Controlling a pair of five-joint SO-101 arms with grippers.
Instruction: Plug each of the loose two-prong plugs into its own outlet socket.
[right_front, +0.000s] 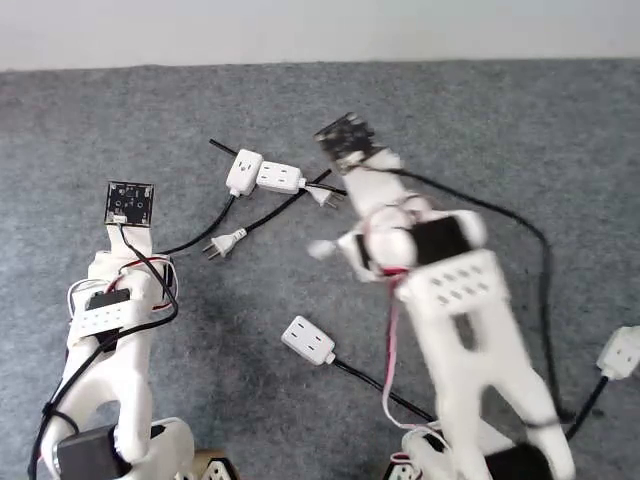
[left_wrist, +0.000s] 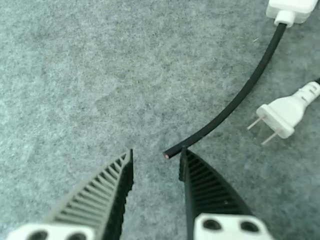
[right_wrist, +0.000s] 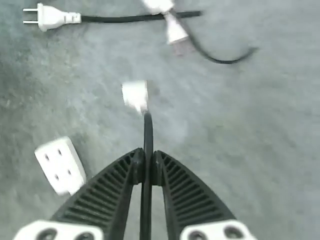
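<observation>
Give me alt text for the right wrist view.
The right gripper is shut on a black cord that ends in a white plug, over grey carpet. A white outlet block lies near the gripper; a second plug lies farther off.

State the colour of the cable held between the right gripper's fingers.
Black. The cable in the right gripper shows best in the right wrist view.
</observation>
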